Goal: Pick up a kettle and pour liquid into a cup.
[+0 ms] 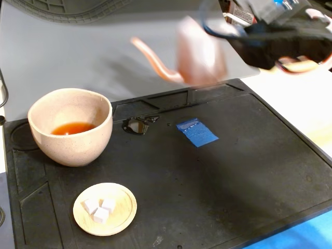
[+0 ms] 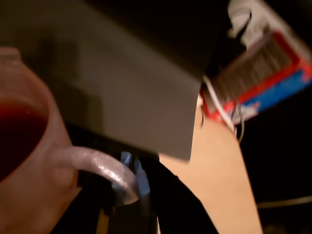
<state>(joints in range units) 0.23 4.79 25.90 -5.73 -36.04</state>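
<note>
Fixed view: kettle (image 1: 199, 52) motion-blurred, ridges and lid unreadable; its handle side at 3 o'clock is covered by the dark, smeared gripper (image 1: 244, 39), so the jaw gap can't be judged. Arm cut off by the top and right edges. Black mat (image 1: 233, 171) runs off the bottom and right edges.

Wrist view: kettle (image 2: 24, 161) cropped by the left and bottom edges, spout out of frame, all soft-focus. Loop handle (image 2: 105, 168) disappears at its 5 o'clock end behind dark gripper parts. Liquid (image 2: 17, 134) only a dark red patch, level unclear. Red-blue box (image 2: 273, 73) at 2 o'clock too blurred to read.
</note>
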